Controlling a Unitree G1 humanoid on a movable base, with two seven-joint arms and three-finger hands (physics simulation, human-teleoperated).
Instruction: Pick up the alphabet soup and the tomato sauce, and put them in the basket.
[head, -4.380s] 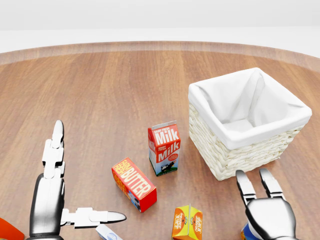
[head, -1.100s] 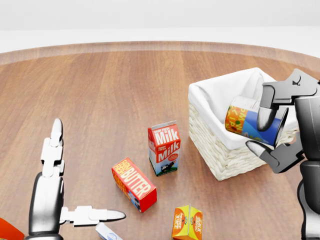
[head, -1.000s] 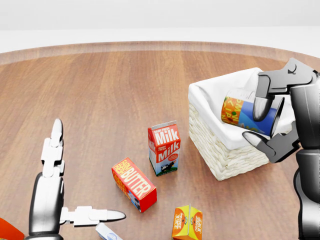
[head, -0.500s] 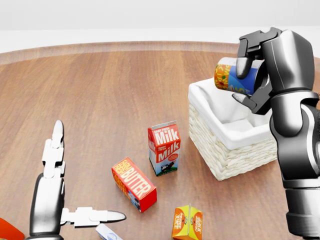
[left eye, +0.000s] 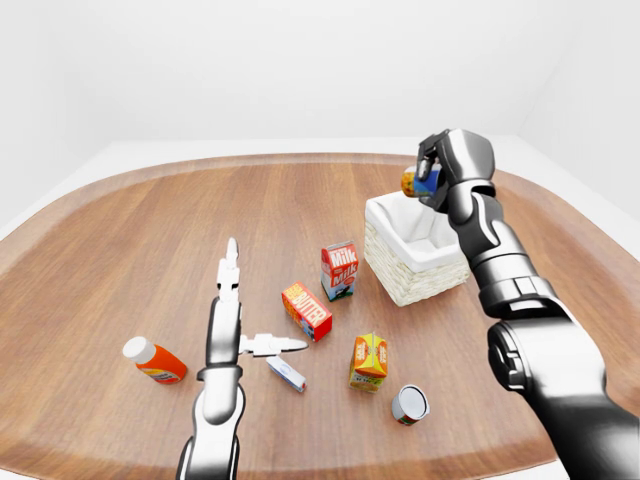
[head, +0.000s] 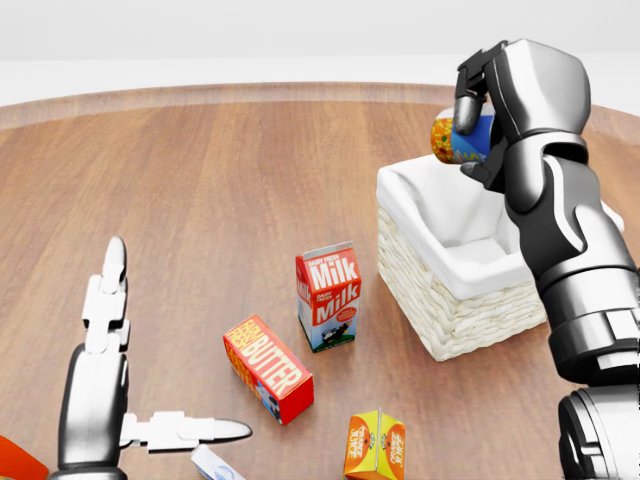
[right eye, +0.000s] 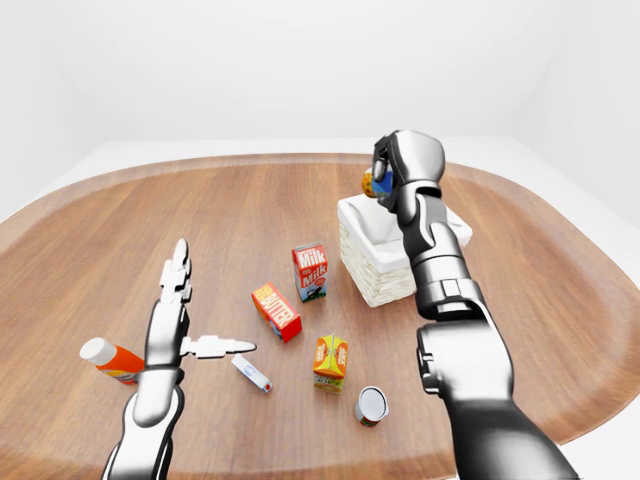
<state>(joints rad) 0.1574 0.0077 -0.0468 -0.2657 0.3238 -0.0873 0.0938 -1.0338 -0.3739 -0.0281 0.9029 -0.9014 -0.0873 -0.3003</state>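
Right robot hand: the right robot hand (head: 480, 125) was raised above the far rim of the basket (head: 455, 320), fingers wrapped round a can (head: 455, 140) with an orange-and-blue label, judged to be the alphabet soup, held on its side.
Why held so: the can sat over the basket's white lining, apparently for a drop straight into the opening; it had not yet been let go.
Left robot hand: the left robot hand (head: 130, 420) lay low over the table (head: 230, 170), fingers spread wide and holding nothing, well apart from the basket.
Second can: a can lying end-on (left eye: 410, 403) rested on the table far below the raised hand, beside an orange carton (left eye: 369, 360); probably the tomato sauce, though its label could not be read.
Other goods: milk carton (head: 329, 296) and butter box (head: 267, 367) stood between the two hands.
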